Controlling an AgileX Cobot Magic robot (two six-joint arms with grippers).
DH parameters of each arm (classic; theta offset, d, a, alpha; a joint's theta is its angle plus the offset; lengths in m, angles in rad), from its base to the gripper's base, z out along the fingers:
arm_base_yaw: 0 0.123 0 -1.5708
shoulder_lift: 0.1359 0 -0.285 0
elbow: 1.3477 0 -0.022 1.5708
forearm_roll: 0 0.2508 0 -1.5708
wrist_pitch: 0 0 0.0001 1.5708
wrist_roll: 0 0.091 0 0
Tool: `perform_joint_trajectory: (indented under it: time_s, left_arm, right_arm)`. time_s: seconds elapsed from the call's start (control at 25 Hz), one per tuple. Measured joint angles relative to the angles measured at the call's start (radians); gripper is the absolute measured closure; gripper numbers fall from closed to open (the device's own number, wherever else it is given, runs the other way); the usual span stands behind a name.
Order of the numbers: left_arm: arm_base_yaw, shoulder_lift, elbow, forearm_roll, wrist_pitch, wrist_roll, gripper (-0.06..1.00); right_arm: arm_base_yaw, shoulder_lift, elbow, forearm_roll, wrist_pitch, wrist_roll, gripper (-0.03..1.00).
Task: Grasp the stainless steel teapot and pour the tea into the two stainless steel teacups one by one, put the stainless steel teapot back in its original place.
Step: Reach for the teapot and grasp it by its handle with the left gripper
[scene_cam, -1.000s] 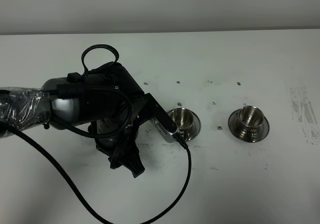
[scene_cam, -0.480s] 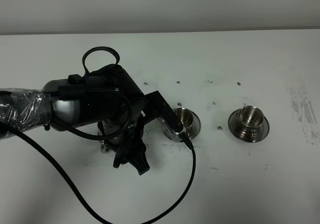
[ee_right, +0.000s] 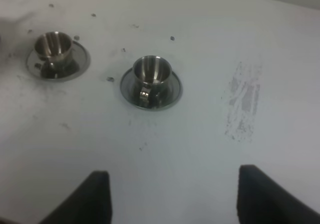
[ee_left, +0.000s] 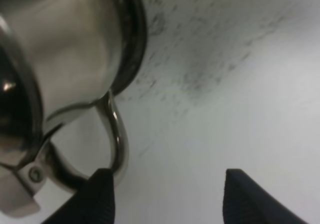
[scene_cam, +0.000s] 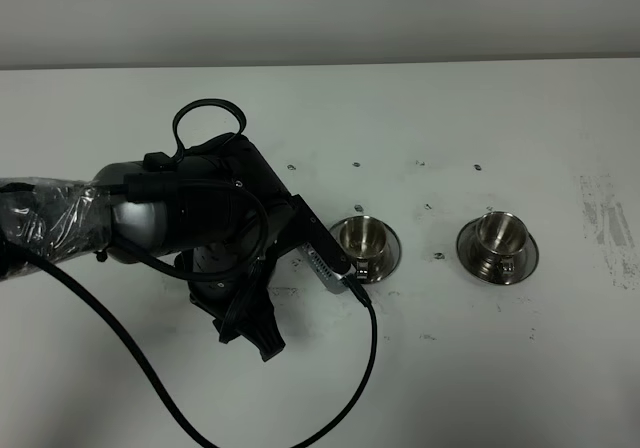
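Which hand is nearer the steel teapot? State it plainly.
Left. The left hand is at the teapot, one finger by its loop handle. The right hand hangs over bare table, the two teacups ahead of it; no teapot shows in its view.

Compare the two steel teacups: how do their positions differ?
In the high view, the left teacup sits beside the left arm, which hides part of its saucer; the right teacup stands clear. The right teacup is nearer the scuffed patch than the left teacup. Both stand upright on saucers.
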Motion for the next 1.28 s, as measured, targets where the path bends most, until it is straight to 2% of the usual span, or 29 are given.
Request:
perform_joint_trajectory:
  time_s: [0.24, 0.4, 0.72, 1.04, 1.28]
  left_arm:
    - [0.0, 0.0, 0.0, 0.098, 0.02, -0.119, 0.48]
    - [0.0, 0.0, 0.0, 0.105, 0.031, -0.136, 0.48]
    - [0.0, -0.001, 0.0, 0.007, 0.061, -0.131, 0.48]
    - [0.005, -0.14, 0.001, 0.001, 0.096, -0.165, 0.48]
    - [0.063, -0.182, 0.001, -0.029, 0.095, -0.182, 0.48]
  right_arm:
    - [0.0, 0.0, 0.0, 0.0, 0.0, 0.0, 0.45]
    - [0.0, 0.0, 0.0, 0.0, 0.0, 0.0, 0.45]
    - [0.0, 0.0, 0.0, 0.0, 0.0, 0.0, 0.45]
    - [0.0, 0.0, 0.0, 0.0, 0.0, 0.0, 0.45]
    - [0.0, 0.0, 0.0, 0.0, 0.0, 0.0, 0.45]
